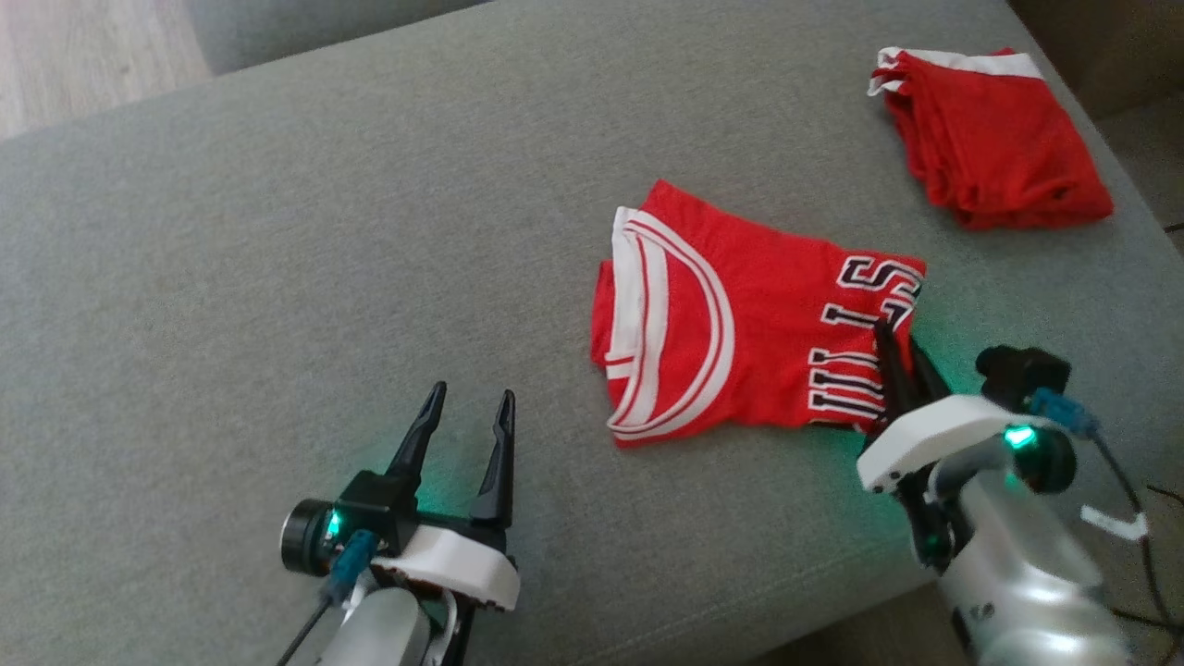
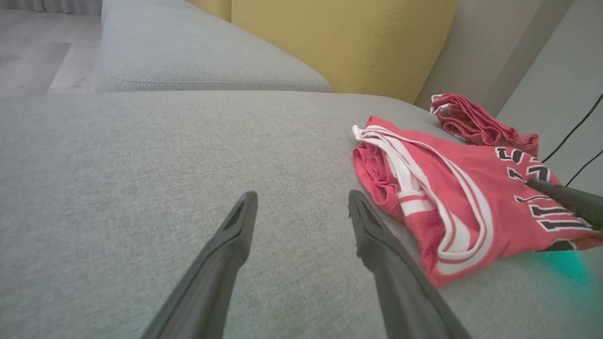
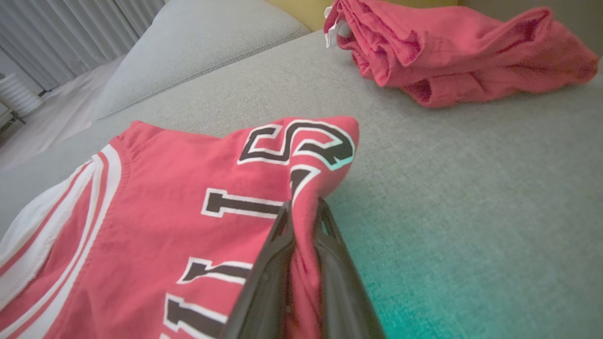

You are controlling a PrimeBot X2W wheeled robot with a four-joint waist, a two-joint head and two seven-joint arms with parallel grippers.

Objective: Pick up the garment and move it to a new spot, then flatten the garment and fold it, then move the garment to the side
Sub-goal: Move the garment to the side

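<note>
The garment is a red jersey with white stripes and black lettering, lying folded on the grey cushion at centre right. My right gripper is shut on the fabric at its right edge, near the lettering. The right wrist view has the red cloth pinched between the two dark fingers of that gripper. My left gripper stands open over bare cushion to the left of the jersey, holding nothing. Seen from the left wrist, the open left gripper points left of the jersey, with a right gripper finger on the jersey's right edge.
A second red garment lies bunched at the far right corner of the grey cushion. Behind it rises a yellow backrest. The cushion's front edge runs just below both arms, and dark cables hang at the right.
</note>
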